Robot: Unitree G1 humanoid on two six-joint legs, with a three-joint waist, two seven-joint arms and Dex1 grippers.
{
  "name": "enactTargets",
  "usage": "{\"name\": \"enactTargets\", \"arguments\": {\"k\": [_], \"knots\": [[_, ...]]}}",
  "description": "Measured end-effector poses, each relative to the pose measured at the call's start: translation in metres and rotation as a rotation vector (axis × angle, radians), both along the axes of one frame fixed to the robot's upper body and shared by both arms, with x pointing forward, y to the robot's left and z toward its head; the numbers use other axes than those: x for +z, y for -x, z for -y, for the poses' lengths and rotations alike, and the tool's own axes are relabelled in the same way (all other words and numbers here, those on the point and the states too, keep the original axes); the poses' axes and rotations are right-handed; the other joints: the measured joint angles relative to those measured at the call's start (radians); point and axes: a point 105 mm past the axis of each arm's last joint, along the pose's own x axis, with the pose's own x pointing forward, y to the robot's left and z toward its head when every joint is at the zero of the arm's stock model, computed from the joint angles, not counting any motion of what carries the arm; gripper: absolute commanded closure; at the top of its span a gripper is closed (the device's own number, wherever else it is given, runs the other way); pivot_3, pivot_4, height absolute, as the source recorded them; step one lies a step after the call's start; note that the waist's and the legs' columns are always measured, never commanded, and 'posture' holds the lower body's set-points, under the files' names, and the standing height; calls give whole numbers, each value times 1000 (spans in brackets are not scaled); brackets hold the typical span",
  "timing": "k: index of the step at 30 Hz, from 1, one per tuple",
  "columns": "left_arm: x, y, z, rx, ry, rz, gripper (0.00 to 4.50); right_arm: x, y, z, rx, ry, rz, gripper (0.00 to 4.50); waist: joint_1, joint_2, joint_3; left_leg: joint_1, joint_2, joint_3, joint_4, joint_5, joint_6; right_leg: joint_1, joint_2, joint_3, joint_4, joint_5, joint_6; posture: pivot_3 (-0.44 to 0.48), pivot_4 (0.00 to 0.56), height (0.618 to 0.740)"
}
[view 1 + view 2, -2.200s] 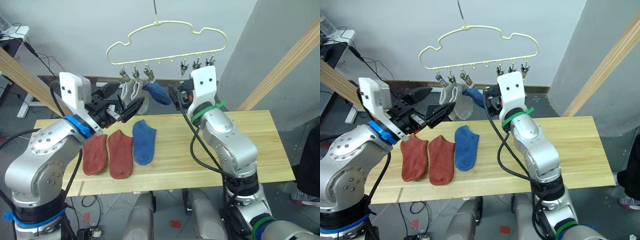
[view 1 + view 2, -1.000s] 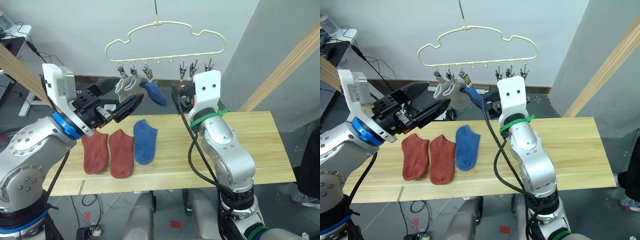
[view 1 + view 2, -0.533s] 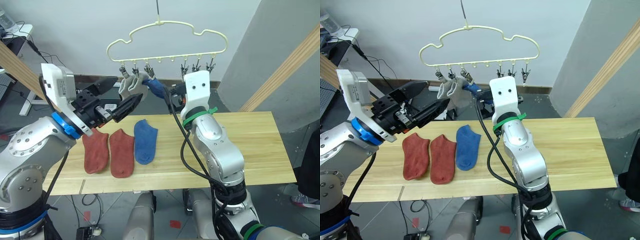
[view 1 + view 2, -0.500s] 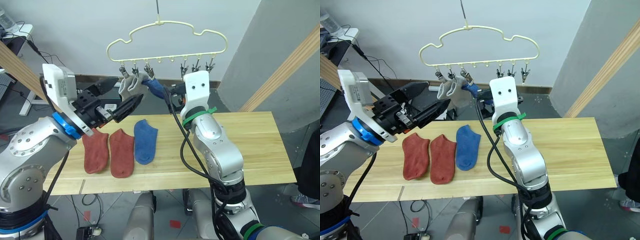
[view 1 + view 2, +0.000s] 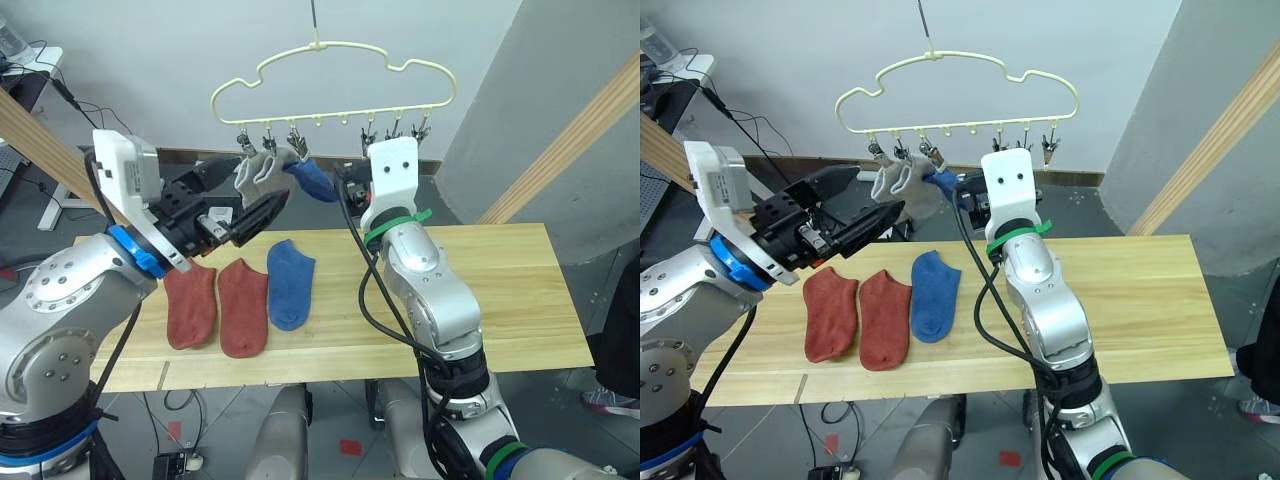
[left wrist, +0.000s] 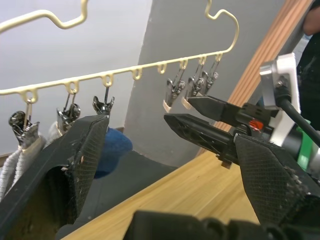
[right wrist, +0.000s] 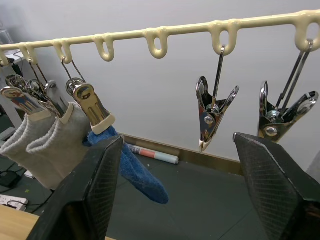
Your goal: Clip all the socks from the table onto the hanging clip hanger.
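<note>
1. Head views show my table (image 5: 480, 290), a long pale plank top, with three socks lying flat side by side toward its left end: two rust-red socks (image 5: 190, 308) (image 5: 242, 306) and, just right of them, a blue sock (image 5: 288, 282). The right half of the planks is bare wood.
2. Above the far edge hangs the clip hanger (image 5: 330, 75), a pale-yellow wire outline on a thin hook, with a row of small metal clips along its lower bar.
3. Three socks are already clipped at the left end of that row: two light grey socks (image 5: 902, 186) close together and a second blue sock (image 5: 314, 180) just right of them, its toe drooping to the right.
4. Clips farther right (image 7: 214, 115) hang with nothing in them.
5. My left gripper (image 5: 232, 198) is raised above the table's far left part, near the grey socks; its fingers are spread wide and carry nothing.
6. My right gripper (image 6: 200, 117) is raised just right of the clipped blue sock, under the free clips. In the left wrist view its two black fingers stand well apart with nothing between them.
7. Behind the table is a pale wall with a dark skirting, a grey wall panel to the right, and slanted light-wood beams (image 5: 560, 140) on both sides. Cables lie on the floor at far left.
</note>
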Motion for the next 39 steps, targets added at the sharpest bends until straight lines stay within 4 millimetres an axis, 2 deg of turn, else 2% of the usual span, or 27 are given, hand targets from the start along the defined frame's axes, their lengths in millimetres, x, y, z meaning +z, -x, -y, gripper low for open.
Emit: {"name": "enactTargets", "arguments": {"k": [5, 14, 23, 26, 31, 39], "knots": [[3, -3, -1, 5, 5, 7, 0, 0, -7, 3, -23, -3, -4, 866, 0, 0, 0, 0, 0, 0, 0, 0, 0, 0, 0, 0, 0, 0, 0, 45, 360, 740], [16, 0, 7, -51, 78, 27, 0, 16, -18, 3, -34, -25, 44, 866, -1, 0, 0, 0, 0, 0, 0, 0, 0, 0, 0, 0, 0, 0, 0, 42, 358, 740], [14, 0, 7, -53, 72, 20, 0, 22, -21, 6, -52, -46, 68, 866, -1, 0, 0, 0, 0, 1, 0, 0, 0, 0, 0, 0, 1, 0, 0, 46, 359, 740], [13, 1, 6, -55, 68, 26, 0, 22, -21, 7, -52, -51, 67, 1474, -1, 0, 0, 0, 0, 1, 0, 0, 0, 0, 0, 0, 1, 0, 0, 46, 358, 740], [13, 1, 5, -49, 59, 38, 0, 22, -21, 6, -41, -63, 60, 3200, -1, 0, 0, 0, 0, 1, 0, 0, 0, 0, 0, 0, 1, 0, 0, 48, 360, 740], [11, 1, 3, -43, 42, 44, 0, 19, -23, 10, -58, -90, 32, 3200, -1, 0, 0, 0, 0, 1, 0, 0, 0, 0, 0, 0, 1, 0, 0, 47, 356, 740]]}}
